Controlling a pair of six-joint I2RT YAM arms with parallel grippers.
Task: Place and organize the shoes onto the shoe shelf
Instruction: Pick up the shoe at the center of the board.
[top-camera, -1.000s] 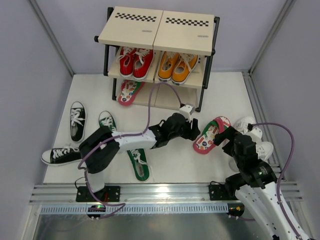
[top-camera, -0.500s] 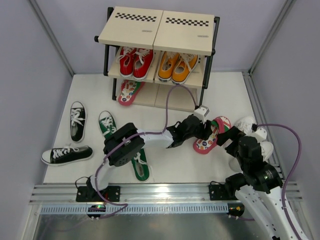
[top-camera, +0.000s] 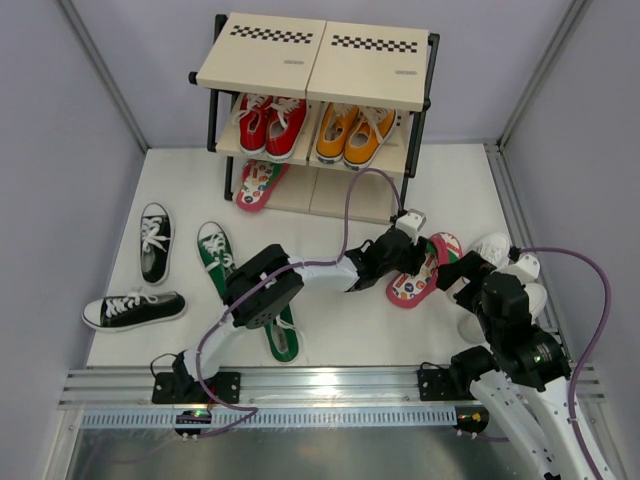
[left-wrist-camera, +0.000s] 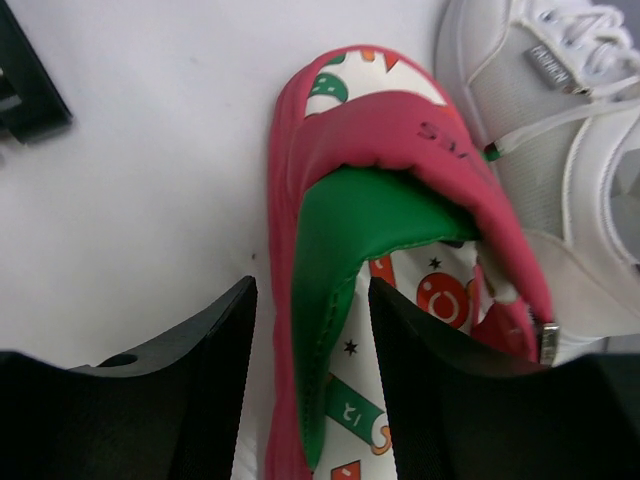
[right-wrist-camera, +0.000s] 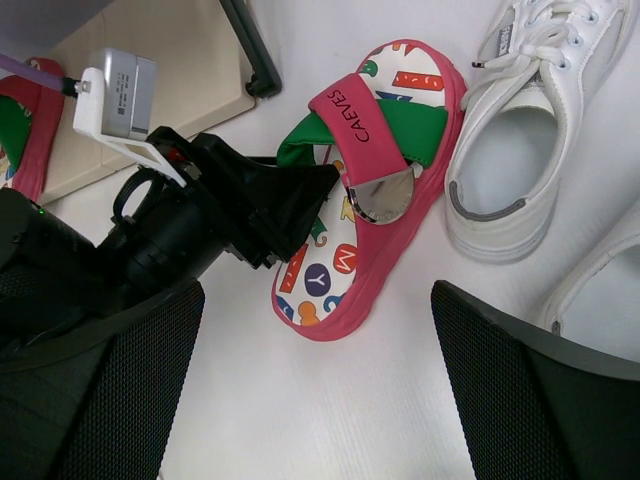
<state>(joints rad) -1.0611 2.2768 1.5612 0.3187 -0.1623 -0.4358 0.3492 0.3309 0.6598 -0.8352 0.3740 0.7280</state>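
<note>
A white floor (top-camera: 440, 190) boxed in by pale grey walls carries everything. The pink flip-flop (right-wrist-camera: 370, 130) lies right of centre, on the floor well near of the shoe shelf (top-camera: 320, 60), sole down and strap up, touching or almost touching the white shoes (right-wrist-camera: 510, 150) on its right. From above, the left gripper covers a small part of it. The left gripper (left-wrist-camera: 310, 290) is down at its strap, jaws about half apart. One finger is on the floor side, the other over the printed footbed. The sole's rim and the green strap lining sit between them (a sliver of floor shows beside the outer finger, so no clamp yet). The right gripper (right-wrist-camera: 315, 305) hangs above the same sandal with jaws spread wide, holding nothing. The second white shoe is cut off at the right wrist view's edge.

On the shelf, the middle tier holds the red pair (top-camera: 270, 122) on the left and the orange pair (top-camera: 355, 130) on the right. The other flip-flop (top-camera: 258, 183) lies on the bottom tier, its far end hidden under the board above.

Far left on the floor lie the black sneakers (top-camera: 154, 240), close to each other. The green sneakers (top-camera: 213, 245) lie nearer the centre, one partly under the left arm.
</note>
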